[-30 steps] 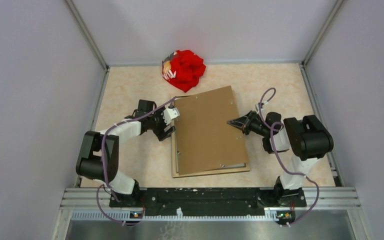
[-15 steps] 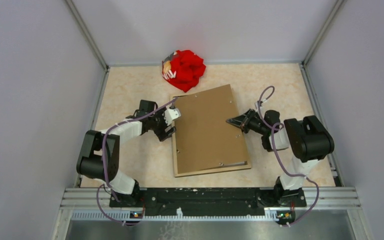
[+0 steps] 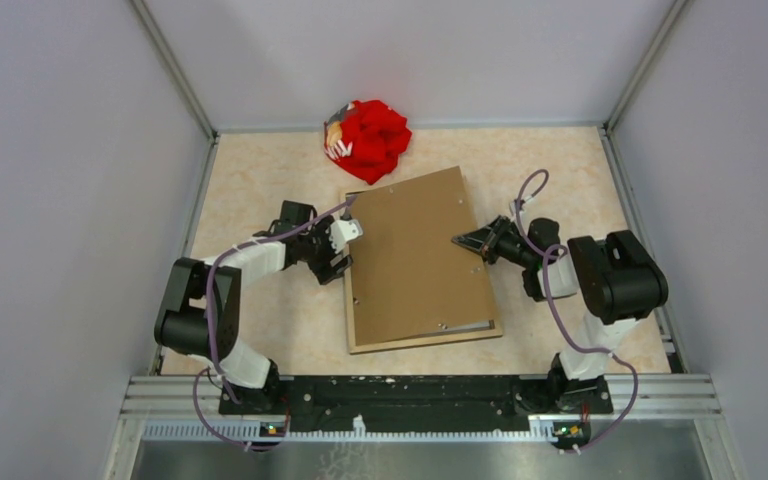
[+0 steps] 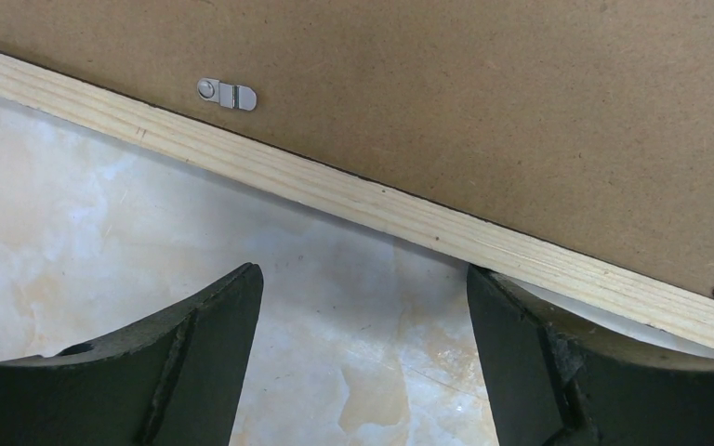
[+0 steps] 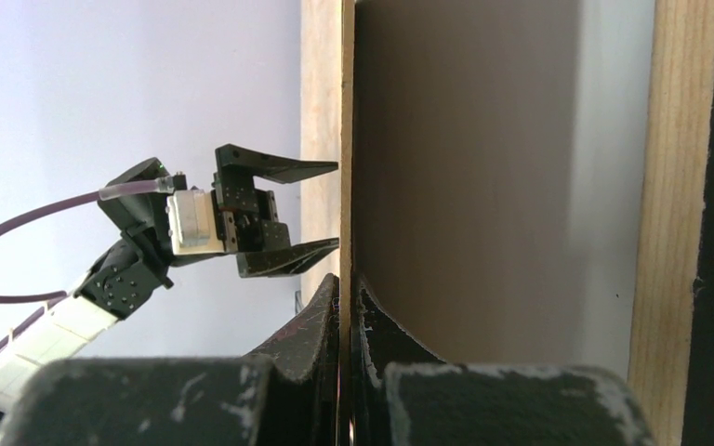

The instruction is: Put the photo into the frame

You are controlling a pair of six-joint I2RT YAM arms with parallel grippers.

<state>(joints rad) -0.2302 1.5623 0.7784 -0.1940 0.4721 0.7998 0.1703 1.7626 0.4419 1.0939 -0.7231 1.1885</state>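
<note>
The brown backing board lies over the frame (image 3: 422,344), whose light wood rim shows along the near and left sides. My right gripper (image 3: 460,243) is shut on the backing board's right edge. In the right wrist view, the jaws (image 5: 345,290) pinch the thin board, with the grey and white surface inside the frame below it. My left gripper (image 3: 345,250) is open and empty at the frame's left side. In the left wrist view, it (image 4: 363,307) faces the wood rim (image 4: 353,190), with the right fingertip (image 4: 497,297) at the rim.
A red cloth bundle (image 3: 370,138) lies at the back of the beige table, just beyond the frame's far corner. Grey walls close in the left, right and back. A metal rail (image 3: 420,395) runs along the near edge by the arm bases.
The backing board, held by my right gripper, has shifted slightly toward the far side and sits more squarely over the frame. The left gripper has barely moved.
</note>
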